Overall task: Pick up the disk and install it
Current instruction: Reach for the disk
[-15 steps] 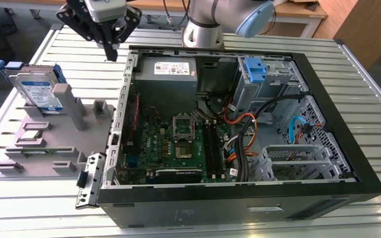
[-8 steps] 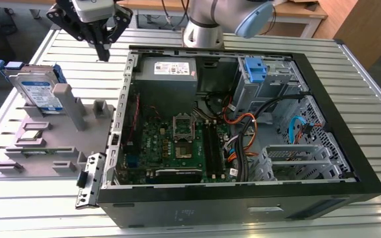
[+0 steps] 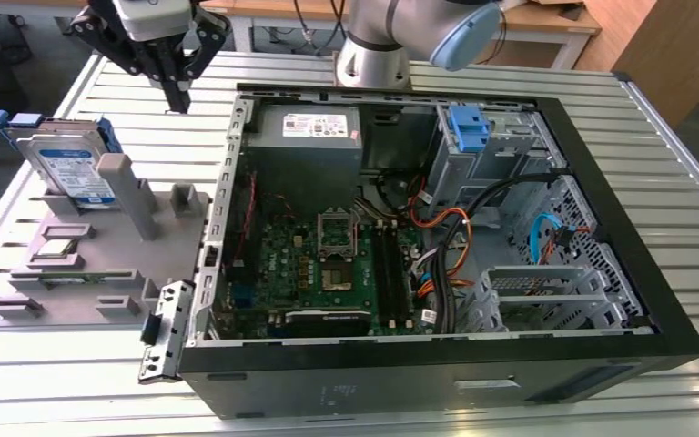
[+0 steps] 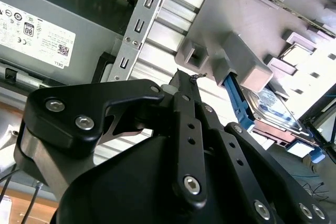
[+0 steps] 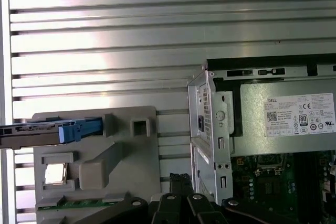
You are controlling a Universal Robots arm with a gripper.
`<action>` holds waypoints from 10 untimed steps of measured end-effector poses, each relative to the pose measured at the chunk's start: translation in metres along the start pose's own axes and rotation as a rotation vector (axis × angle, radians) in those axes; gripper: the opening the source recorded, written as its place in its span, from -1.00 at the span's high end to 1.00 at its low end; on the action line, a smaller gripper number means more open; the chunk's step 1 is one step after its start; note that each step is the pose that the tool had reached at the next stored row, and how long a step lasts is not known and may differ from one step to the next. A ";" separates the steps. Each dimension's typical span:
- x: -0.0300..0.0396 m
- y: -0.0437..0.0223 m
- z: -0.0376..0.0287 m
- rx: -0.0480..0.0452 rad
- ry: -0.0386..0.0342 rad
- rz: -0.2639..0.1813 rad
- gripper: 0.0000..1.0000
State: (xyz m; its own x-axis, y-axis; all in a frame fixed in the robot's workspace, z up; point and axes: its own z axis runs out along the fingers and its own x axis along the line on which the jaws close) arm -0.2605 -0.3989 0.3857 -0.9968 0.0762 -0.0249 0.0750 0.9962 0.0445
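Observation:
The disk [image 3: 70,168], silver-grey with a blue-and-white label and blue side rails, stands on edge in a slot at the far end of a grey holder tray [image 3: 83,314], on the exterior view's left. My gripper [image 3: 178,98] hangs above the slatted table between the tray and the open computer case [image 3: 447,364], to the right of the disk and apart from it. Its black fingers meet at the tips with nothing between them. In the first wrist view the disk [image 5: 31,132] shows edge-on beyond the fingertips [image 5: 181,181]. The second wrist view has the disk [image 4: 273,106] past the gripper [image 4: 186,78].
Inside the case lie a grey power-supply box [image 3: 305,129], the green motherboard [image 3: 325,264], cables and a blue plastic bracket [image 3: 468,127] in the drive bay. The holder tray also carries small parts in other slots [image 3: 65,244]. The arm's base [image 3: 371,55] stands behind the case.

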 end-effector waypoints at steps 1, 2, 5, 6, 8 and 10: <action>0.0000 0.0000 0.0000 0.0000 0.0000 0.000 0.79; 0.0001 0.0000 -0.0001 0.0001 0.0001 0.000 0.79; 0.0002 0.0000 0.0000 0.0001 0.0000 0.000 0.79; 0.0002 0.0000 -0.0001 0.0001 0.0000 0.000 0.79; 0.0006 -0.0001 0.0000 0.0000 0.0000 0.000 0.79; 0.0023 -0.0002 -0.0001 0.0001 0.0001 0.000 0.79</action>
State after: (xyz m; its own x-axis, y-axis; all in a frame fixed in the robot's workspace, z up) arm -0.2628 -0.3990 0.3858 -0.9968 0.0763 -0.0248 0.0752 0.9962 0.0444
